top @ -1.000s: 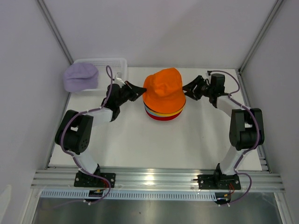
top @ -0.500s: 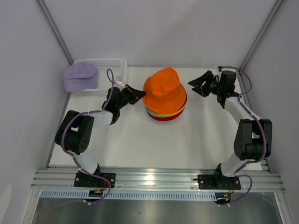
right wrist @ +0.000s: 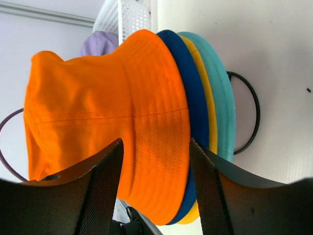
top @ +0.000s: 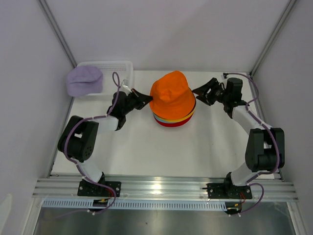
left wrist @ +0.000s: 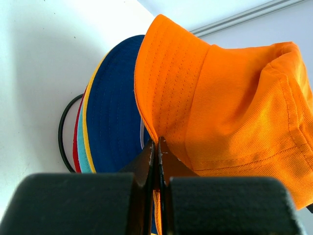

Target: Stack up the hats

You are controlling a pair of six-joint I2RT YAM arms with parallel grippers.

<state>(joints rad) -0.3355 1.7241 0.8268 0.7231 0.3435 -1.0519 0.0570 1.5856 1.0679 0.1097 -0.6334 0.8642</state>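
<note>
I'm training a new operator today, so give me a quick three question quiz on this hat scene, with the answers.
1. True or false: the right gripper is shut on the orange hat.
2. The lavender hat is: A on the orange hat, B at the basket, C in the right gripper.
3. Fill in: the left gripper pinches the orange hat's ____.
Key: 1 false, its jaws stand open beside the hat. 2 B. 3 brim.

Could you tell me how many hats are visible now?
6. Five are stacked mid-table: orange hat on top, then navy hat, yellow hat, teal hat, red hat lowest. The lavender hat lies on the white basket, far left. Any others are hidden.
</note>
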